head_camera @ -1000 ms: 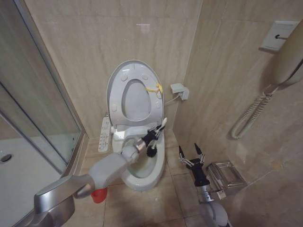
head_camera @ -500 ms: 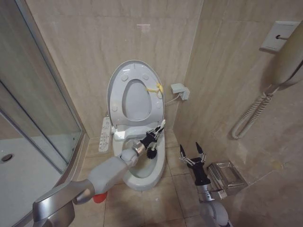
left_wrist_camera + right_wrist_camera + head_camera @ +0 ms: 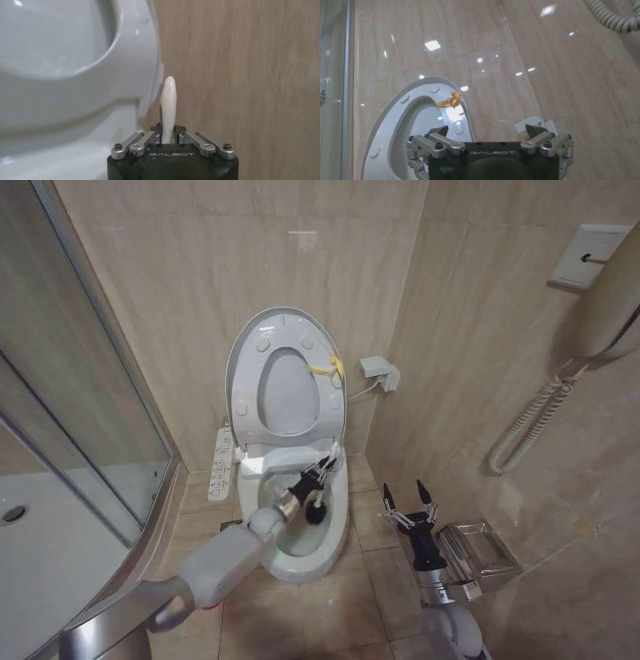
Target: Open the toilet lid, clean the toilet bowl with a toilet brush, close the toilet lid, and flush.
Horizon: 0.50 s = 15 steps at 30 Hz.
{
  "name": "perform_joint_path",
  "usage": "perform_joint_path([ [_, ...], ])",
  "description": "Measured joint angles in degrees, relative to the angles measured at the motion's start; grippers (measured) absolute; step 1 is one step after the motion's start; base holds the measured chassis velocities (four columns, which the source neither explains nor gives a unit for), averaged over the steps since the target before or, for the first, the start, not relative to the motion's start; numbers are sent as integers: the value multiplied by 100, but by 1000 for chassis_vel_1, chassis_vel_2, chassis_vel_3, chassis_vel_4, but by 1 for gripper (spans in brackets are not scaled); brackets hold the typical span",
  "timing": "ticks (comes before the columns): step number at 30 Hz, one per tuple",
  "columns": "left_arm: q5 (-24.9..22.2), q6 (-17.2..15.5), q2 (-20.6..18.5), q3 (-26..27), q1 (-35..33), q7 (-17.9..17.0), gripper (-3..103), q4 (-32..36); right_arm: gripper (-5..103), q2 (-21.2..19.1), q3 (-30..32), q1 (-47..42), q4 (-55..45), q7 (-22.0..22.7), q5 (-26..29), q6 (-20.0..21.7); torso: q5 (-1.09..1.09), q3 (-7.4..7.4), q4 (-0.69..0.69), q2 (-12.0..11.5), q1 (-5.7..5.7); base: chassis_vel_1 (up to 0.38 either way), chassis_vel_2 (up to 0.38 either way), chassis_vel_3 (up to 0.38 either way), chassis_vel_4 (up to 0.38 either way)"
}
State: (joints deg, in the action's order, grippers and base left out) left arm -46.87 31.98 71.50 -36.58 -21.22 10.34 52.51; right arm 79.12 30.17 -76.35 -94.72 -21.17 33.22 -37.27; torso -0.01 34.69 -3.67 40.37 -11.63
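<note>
My left gripper [image 3: 318, 477] has its fingers pinched on the thin white handle of the toilet brush [image 3: 315, 510], whose dark head sits low inside the toilet bowl [image 3: 335, 542], toward its right wall. The toilet lid [image 3: 247, 345] stands upright against the far wall with the seat ring raised against it, yellow tag on its right edge. My right gripper [image 3: 405, 505] hangs with its fingers spread wide and holding nothing, to the right of the bowl. I judge the slim handle could twist or slide in my pinch if the bristles press hard on the ceramic.
</note>
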Motion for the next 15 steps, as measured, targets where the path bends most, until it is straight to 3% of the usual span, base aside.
perform_joint_path([
  [3,20,33,-255,-5,-190,-13,16,131,100,-26,5,-21,0,-6,0,-9,0,0,7,0,0,0,0,0,0],
  [7,29,48,-706,117,-484,-105,16,672,100,-94,6,-7,-3,-6,7,-15,-1,-1,-2,0,1,0,0,0,0],
  [15,110,3,-1461,261,-904,-190,16,1183,100,-176,-39,-19,-24,-17,8,-23,0,0,4,0,1,0,0,0,0],
])
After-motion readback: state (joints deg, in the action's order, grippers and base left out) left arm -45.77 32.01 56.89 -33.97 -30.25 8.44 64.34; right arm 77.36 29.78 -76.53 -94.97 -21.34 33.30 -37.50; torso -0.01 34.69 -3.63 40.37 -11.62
